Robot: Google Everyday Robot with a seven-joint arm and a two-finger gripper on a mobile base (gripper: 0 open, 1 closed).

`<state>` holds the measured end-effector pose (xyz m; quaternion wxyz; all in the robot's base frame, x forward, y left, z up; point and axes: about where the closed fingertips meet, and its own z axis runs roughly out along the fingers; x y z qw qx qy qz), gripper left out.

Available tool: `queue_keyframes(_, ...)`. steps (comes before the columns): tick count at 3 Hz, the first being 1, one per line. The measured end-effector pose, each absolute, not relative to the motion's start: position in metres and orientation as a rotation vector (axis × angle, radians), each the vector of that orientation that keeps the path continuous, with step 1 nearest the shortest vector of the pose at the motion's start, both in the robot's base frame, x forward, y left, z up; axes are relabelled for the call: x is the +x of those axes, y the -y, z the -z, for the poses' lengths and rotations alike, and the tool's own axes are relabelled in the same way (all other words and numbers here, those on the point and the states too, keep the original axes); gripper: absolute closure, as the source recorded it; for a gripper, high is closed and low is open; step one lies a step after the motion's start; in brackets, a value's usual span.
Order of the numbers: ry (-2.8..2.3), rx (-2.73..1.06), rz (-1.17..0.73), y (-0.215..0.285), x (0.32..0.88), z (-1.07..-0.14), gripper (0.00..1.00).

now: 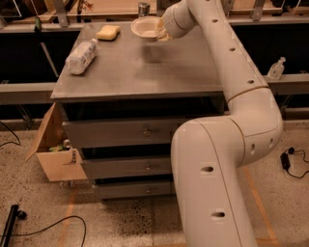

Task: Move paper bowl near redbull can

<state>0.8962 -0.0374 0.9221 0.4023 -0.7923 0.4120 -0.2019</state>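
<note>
A: In the camera view, where's the paper bowl [145, 27] right now?
B: Up at the far end of the tabletop [145, 72], and off it by the look of things: its shadow lies on the bare metal nearer us, apart from the bowl. The tool [161, 32] is at the bowl's right rim, clamped on it as far as I can judge, with the arm reaching in from the right
A: And the redbull can [143, 8]?
B: Standing upright at the very back edge, just behind the bowl. The two are near each other, though from this angle I can't tell whether there's a gap between them or whether they only overlap
A: So the step in hand is the set-down?
B: I'd say so; the carry looks nearly done. To do it well, lower the bowl straight and level so the base lands flat. Stop short of the can, so the rim doesn't knock something that slim over the back edge. Only then part the fingers, and lift clear upward, not sideways
A: Anything else in the way?
B: No. The yellow sponge [108, 33] sits to the left of the bowl, apart from it, and the clear plastic bottle [81, 56] lies on its side nearer the left edge, well apart
</note>
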Motion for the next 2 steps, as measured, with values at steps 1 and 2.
queue_keyframes(1, -1.070, -1.998, 0.513, 0.0319, 0.9038, -0.9146, 1.00)
queue_keyframes(2, -1.094, -2.014, 0.516, 0.0267, 0.9075, -0.9060, 1.00)
